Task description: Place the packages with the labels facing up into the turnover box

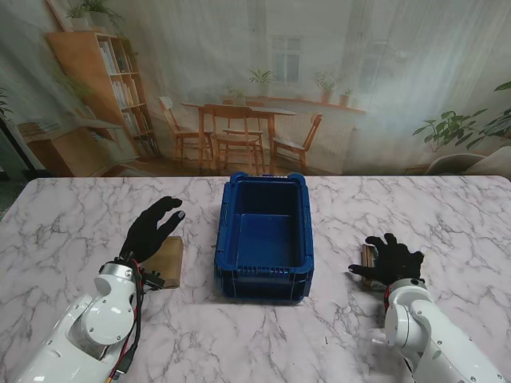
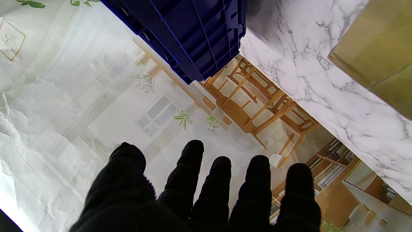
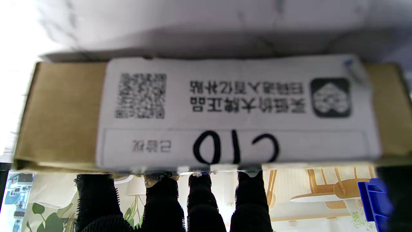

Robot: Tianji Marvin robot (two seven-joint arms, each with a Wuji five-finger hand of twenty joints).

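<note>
**Now: one box under each hand, blue crate standing between them**

Centrally on the marble table (image 1: pixel 64 223), the blue crate (image 1: pixel 264 239) is standing open-topped, and nothing is showing inside it.

Left of the crate, a plain brown box (image 1: pixel 166 262) is lying flat on the table, just beside the crate but apart from it. The left hand (image 1: pixel 152 227) is hovering over the far edge of that box with its fingers (image 2: pixel 190 174) spread wide and gripping nothing; in the left wrist view they are reaching out into free space, with the box's corner (image 2: pixel 376 48) off to one side.

Right of the crate, a second box (image 1: pixel 368 257) is lying mostly hidden under the right hand (image 1: pixel 393 260). The right wrist view is showing its white label (image 3: pixel 235 112), with a square code and handwritten marks, turned toward the camera. The fingertips (image 3: pixel 248 187) are pressing against the box's edge, fingers spread apart; whether they are actually gripping the box I cannot tell.
</note>
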